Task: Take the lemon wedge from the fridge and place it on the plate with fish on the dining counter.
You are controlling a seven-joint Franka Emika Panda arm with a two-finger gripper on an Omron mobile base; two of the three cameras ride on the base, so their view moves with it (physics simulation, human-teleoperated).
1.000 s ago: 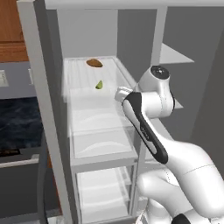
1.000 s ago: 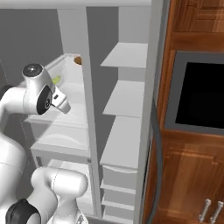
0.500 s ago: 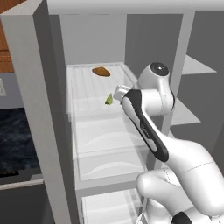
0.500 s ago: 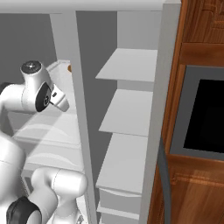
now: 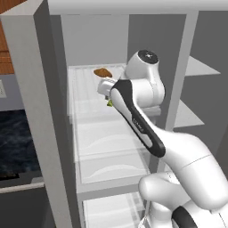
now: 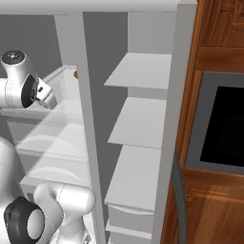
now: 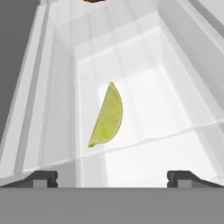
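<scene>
Hand: closing in over the past second, now hovering spread-fingered and empty just short of the lemon wedge. Wedge is lying on the fridge upper shelf, nearer than the brown food item; the pick appears imminent.

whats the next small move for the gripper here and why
Probably ease the gripper straight forward and down over the lemon wedge. The fingertips are spread wide with nothing between them, and the wedge lies centred ahead on the fridge shelf, untouched.

1 lemon wedge, 1 brown oval food item, 1 fridge, 1 oven
</scene>
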